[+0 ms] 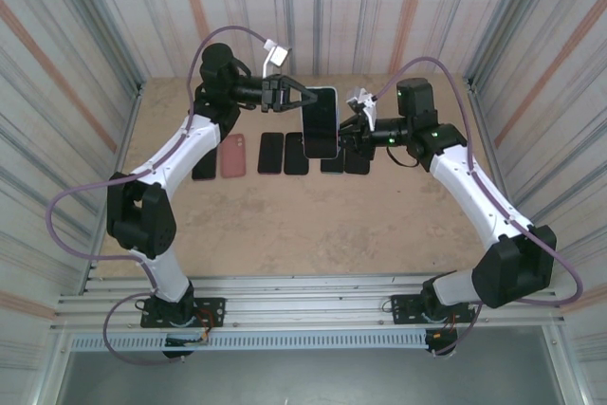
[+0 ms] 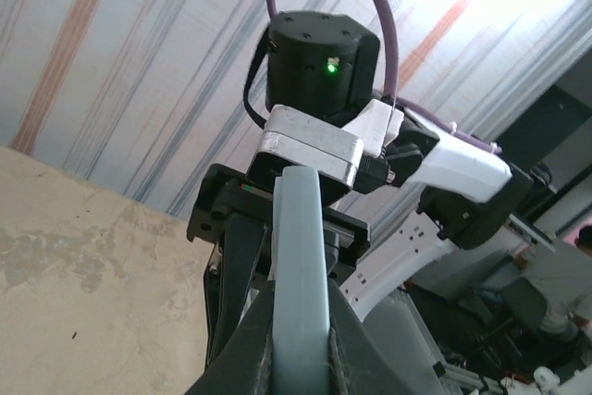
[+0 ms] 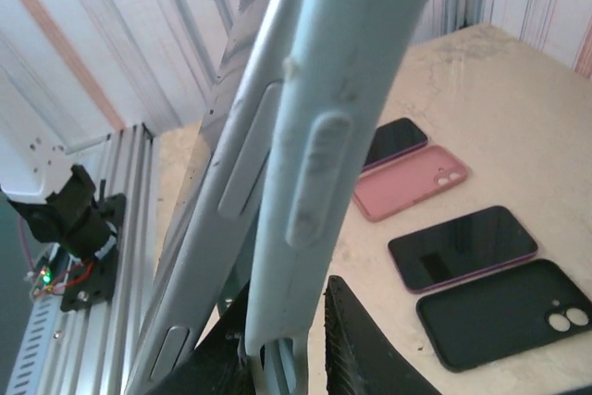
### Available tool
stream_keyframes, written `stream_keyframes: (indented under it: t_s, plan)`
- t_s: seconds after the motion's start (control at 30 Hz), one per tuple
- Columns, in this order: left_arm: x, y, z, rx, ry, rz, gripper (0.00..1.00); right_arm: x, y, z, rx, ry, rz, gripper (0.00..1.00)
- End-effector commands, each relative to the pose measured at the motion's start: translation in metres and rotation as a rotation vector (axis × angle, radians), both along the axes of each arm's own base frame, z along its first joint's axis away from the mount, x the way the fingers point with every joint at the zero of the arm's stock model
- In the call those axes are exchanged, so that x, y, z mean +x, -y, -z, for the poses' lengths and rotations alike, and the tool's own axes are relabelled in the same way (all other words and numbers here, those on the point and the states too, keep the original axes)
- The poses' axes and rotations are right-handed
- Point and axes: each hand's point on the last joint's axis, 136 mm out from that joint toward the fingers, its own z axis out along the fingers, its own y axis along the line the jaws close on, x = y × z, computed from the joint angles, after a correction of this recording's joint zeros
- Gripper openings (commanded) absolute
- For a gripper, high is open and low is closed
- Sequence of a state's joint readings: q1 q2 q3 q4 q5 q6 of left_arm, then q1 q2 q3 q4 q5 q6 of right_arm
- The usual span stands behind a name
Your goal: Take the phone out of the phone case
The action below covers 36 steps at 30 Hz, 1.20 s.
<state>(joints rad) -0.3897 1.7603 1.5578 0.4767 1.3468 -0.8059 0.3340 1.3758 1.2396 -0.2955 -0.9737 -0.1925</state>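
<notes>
The phone (image 1: 320, 120), dark screen up, hangs above the table in a pale blue phone case between my two grippers. My left gripper (image 1: 301, 101) is shut on its left edge; in the left wrist view the pale blue edge (image 2: 301, 228) sits clamped between the fingers of that gripper (image 2: 298, 307). My right gripper (image 1: 344, 130) is at the right edge. In the right wrist view the case (image 3: 342, 117) has peeled away from the phone's side (image 3: 231, 182), and the right gripper (image 3: 287, 302) is part open at the case's lip.
On the table below lies a row of phones and cases: a pink case (image 1: 233, 156) (image 3: 412, 182), dark phones (image 1: 271, 154) (image 3: 462, 247) and a dark case (image 3: 504, 312). Corrugated walls (image 1: 85, 64) enclose the table. A metal rail (image 1: 303, 291) runs along the near edge.
</notes>
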Motion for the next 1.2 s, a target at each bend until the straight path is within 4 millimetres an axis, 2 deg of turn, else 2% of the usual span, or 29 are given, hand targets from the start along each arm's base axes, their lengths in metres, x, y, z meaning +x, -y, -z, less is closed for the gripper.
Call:
stream_keyframes:
  t_s: [0.0,0.23,0.47,0.9,1.07,1.17]
  plan:
    - [0.021,-0.002,-0.025,-0.059,-0.049,-0.136,0.0,-0.012,-0.004,-0.026,0.138,-0.066,-0.017,0.23]
    - [0.059,-0.006,-0.017,-0.145,-0.328,-0.317,0.0,0.007,0.008,-0.035,0.39,-0.272,0.204,0.29]
    - [0.06,0.001,-0.003,-0.151,-0.411,-0.317,0.0,0.019,0.022,-0.043,0.596,-0.401,0.36,0.25]
    - [0.077,0.007,0.027,-0.142,-0.548,-0.341,0.0,0.022,0.017,-0.038,0.682,-0.558,0.397,0.12]
    - [0.091,0.006,0.05,-0.104,-0.656,-0.394,0.14,0.025,0.018,-0.029,0.72,-0.649,0.411,0.06]
    - [0.093,0.006,0.054,-0.105,-0.683,-0.404,0.22,0.026,0.015,-0.022,0.727,-0.698,0.403,0.05]
